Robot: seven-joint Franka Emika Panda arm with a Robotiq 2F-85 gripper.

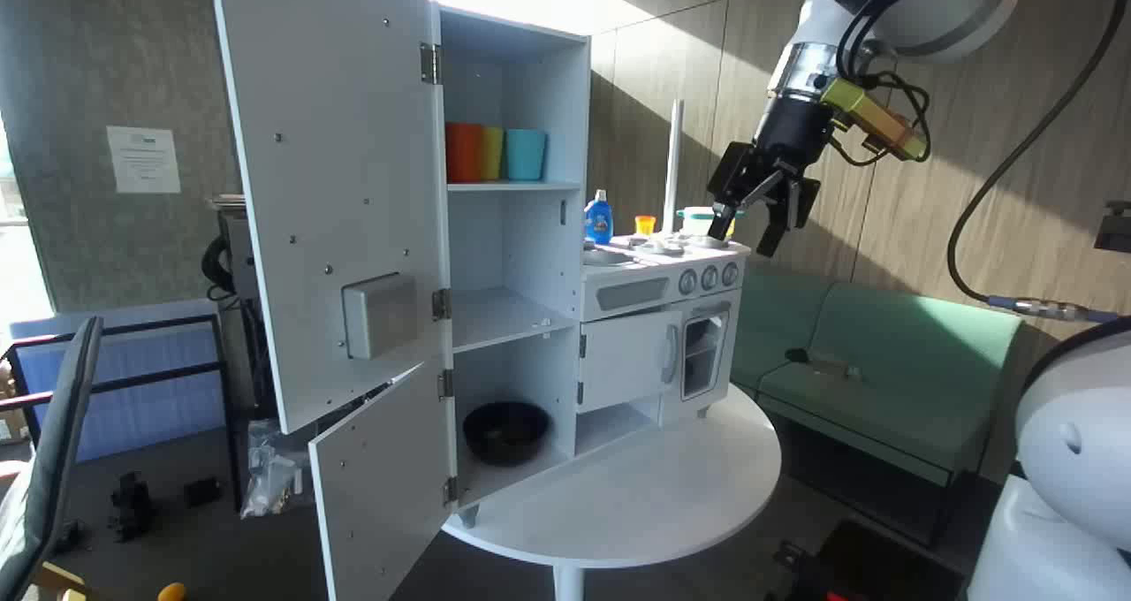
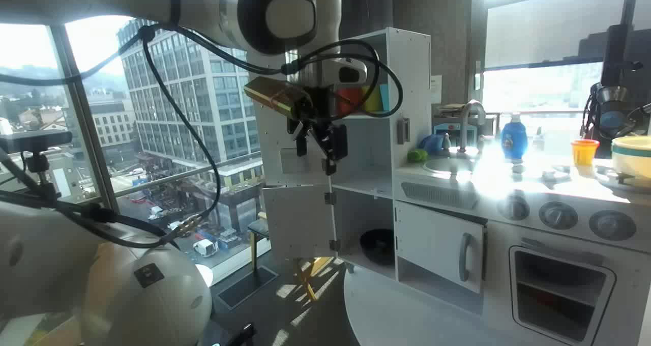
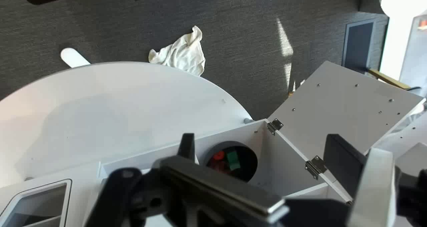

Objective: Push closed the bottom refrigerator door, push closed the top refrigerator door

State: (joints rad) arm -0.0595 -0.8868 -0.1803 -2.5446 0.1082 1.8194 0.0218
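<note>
The top refrigerator door (image 1: 353, 168) is swung wide open, its inner face with the grey box (image 1: 382, 314) showing. It also shows in an exterior view (image 2: 277, 137), partly behind the arm, and at the right edge of the wrist view (image 3: 412, 133). The bottom refrigerator door (image 1: 389, 486) is also wide open below it; it shows in an exterior view (image 2: 297, 221) and the wrist view (image 3: 347, 103). My gripper (image 1: 744, 239) is open and empty, fingers spread in the wrist view (image 3: 262, 145). It hangs in the air on the stove side, apart from both doors.
Coloured cups (image 1: 526, 155) stand on the fridge's upper shelf, and a black bowl (image 1: 505, 433) at its bottom. The stove unit with sink, blue bottle (image 1: 599, 218) and cabinet door (image 2: 442, 244) adjoins the fridge. All stands on a round white table (image 1: 636, 513). A green bench (image 1: 884, 362) is behind.
</note>
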